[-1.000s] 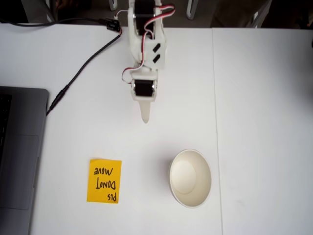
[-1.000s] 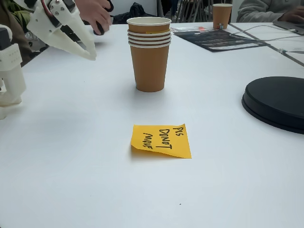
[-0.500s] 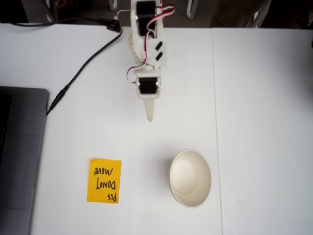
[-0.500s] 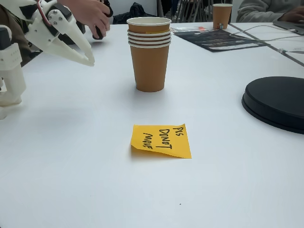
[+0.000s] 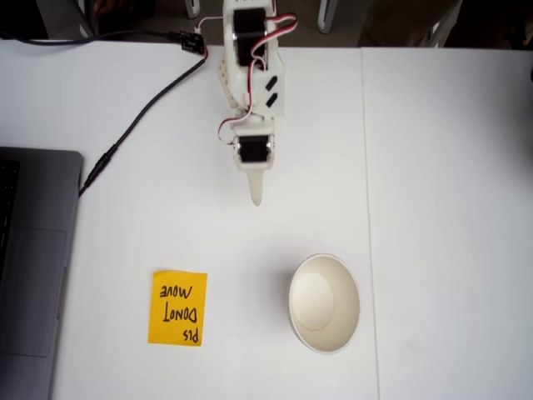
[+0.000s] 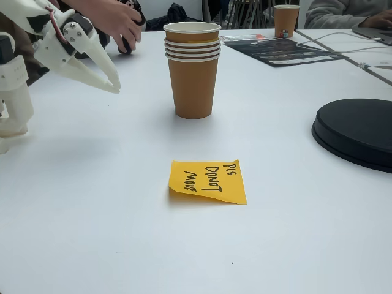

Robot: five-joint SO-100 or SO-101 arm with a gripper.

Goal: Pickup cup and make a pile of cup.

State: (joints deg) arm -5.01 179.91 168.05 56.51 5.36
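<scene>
The pile of cup (image 6: pixel 193 70) stands upright on the counter (image 6: pixel 294 233) — well apart from the fingers (image 6: pixel 109 84), which hang empty, nearly closed, above the surface.

Arm (image 5: pixel 250 75): white moulded plastic shell links housing black servo blocks. Two black slanted slots on the link's side face. Red, white and black twisted servo leads loop beside the joints. Gripper (image 6: pixel 115 87): white plastic, two long tapering fingers ending in narrow points, small dark screws at the pivot. White base post (image 6: pixel 13 92) at the table edge.
</scene>
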